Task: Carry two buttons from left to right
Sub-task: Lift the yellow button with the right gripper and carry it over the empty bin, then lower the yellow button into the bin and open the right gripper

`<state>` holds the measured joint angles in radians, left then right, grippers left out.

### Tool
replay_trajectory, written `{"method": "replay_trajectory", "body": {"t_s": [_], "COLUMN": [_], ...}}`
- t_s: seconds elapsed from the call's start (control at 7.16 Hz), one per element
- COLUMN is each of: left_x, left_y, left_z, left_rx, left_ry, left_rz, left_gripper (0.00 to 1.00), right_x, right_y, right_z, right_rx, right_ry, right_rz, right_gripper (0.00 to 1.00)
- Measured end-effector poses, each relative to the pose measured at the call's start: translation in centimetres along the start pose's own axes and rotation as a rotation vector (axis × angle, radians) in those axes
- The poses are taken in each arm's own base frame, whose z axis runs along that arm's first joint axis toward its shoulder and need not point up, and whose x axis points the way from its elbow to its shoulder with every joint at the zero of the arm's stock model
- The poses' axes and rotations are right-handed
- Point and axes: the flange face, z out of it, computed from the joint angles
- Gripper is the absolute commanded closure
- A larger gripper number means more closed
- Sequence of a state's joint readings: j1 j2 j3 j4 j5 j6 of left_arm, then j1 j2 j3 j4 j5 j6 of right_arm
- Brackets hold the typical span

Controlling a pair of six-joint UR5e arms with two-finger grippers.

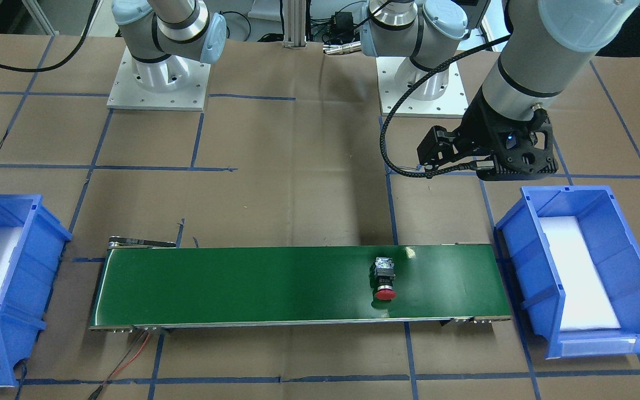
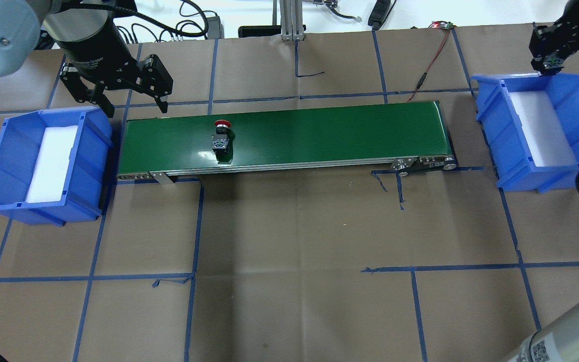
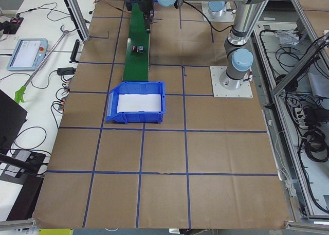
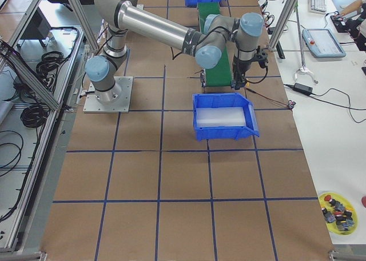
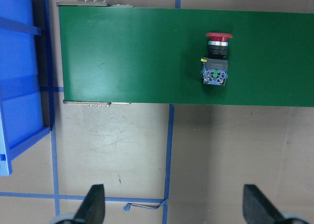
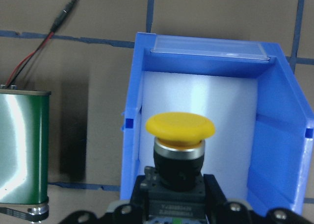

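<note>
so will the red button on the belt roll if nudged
The red button lies on its side on the green belt. Its round cap could let it pivot, but the squarish body probably stops real rolling. It looks rigid, so a grip across the body should hold without it deforming.
</note>
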<state>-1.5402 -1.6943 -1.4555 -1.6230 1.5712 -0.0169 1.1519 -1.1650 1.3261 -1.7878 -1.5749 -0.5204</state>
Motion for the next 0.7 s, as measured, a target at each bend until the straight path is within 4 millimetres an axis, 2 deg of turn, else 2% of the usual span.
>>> {"method": "replay_trajectory", "body": {"t_s": [0.14, 0.7], "left_x": [0.0, 0.0], "left_y": [0.0, 0.2], "left_z": [-0.1, -0.4], "left_rx": [0.001, 0.008], "left_ry": [0.000, 0.001], "left_rz": [0.000, 0.000], "left_gripper": [0.00, 0.00], "right_x": [1.3, 4.1], "right_y": [1.0, 8.0], "right_z": [1.9, 11.0], "right_rx": [-0.022, -0.045], "right_ry": [-0.013, -0.029], "right_rz": [-0.005, 0.031], "right_gripper": [0.94, 0.94]}}
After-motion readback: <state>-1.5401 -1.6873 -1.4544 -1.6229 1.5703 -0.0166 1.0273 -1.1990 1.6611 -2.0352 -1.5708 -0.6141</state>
